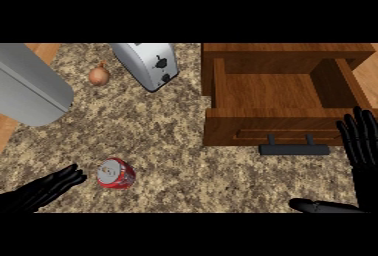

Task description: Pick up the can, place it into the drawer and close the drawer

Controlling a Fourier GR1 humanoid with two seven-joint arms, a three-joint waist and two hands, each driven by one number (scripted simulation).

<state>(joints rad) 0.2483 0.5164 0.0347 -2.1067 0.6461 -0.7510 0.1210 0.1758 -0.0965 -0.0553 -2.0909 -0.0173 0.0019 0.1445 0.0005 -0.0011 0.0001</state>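
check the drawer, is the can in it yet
No, the red can lies on the counter by the left hand, outside the open drawer.

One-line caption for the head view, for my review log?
Left hand open beside the red can; wooden drawer open, right hand resting nearby.

Can left, drawer right.
Your can (pixel 116 173) lies near left; toaster (pixel 148 64) and onion (pixel 99 75) behind it; open drawer (pixel 284 107) far right.

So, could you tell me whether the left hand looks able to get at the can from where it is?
Probably yes: the left hand lies open just beside the can, with only bare counter between them.
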